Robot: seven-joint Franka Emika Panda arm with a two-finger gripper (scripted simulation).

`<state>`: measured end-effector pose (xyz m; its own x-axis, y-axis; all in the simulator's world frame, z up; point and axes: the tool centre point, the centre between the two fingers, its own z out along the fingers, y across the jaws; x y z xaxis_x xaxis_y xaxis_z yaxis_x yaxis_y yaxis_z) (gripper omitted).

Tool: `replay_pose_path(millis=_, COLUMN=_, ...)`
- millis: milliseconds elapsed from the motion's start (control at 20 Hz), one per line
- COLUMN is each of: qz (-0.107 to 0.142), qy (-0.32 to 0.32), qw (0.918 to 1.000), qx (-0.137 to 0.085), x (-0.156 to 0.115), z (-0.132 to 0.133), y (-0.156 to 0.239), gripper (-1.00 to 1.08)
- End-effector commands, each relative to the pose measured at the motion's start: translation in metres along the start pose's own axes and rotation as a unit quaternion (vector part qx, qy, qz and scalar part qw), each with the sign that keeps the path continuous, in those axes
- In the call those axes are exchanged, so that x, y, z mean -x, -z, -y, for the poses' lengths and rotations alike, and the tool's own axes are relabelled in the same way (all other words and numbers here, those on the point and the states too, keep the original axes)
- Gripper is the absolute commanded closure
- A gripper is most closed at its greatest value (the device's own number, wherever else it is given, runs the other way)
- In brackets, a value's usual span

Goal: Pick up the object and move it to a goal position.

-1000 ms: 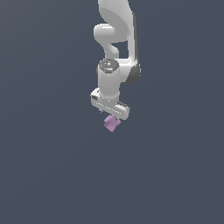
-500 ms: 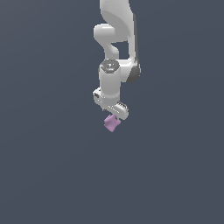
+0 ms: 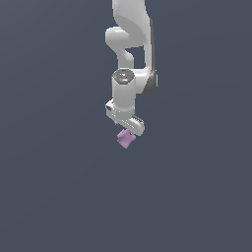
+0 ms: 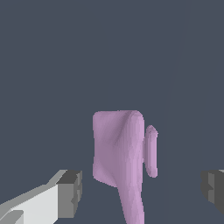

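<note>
1. gripper (image 4: 140, 186) open: dark pads (image 4: 72, 190) stand clear of the object (image 4: 120, 151) on both sides
2. object sits between the fingers, touching neither
3. exterior view: object (image 3: 125, 139) just under the white gripper (image 3: 125, 124)

Setting: simulated test space, rendered, not a real room. Evidence: uniform flat slate-blue backdrop in both views, without floor line, walls or furniture; smooth, untextured glossy white jointed robot arm (image 3: 129, 59) with faceted grey finger pads (image 4: 70, 194); small matte lilac-pink blocky lump (image 3: 126, 139) shaded as plain computer graphics, no surface detail.
</note>
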<state>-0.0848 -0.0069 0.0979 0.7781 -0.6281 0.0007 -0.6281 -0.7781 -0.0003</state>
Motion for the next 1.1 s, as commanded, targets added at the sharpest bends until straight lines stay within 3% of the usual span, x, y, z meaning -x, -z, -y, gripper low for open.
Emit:
replay_pose_path(millis=0, qz=0.000, qy=0.000, qw=1.0000, qx=0.000, x=0.001, z=0.000, y=-0.009, gripper=-0.92)
replay_pose_path(millis=550, qz=0.000, qy=-0.002, qw=1.0000, qx=0.000, x=0.001, z=0.000, y=-0.043, gripper=-0.92)
replay_pose_path(millis=600, qz=0.000, qy=-0.002, qw=1.0000, qx=0.000, x=0.001, z=0.000, y=-0.043, gripper=1.08)
replay_pose_path(millis=1050, qz=0.000, qy=-0.002, qw=1.0000, qx=0.000, x=0.001, z=0.000, y=-0.043, gripper=1.08)
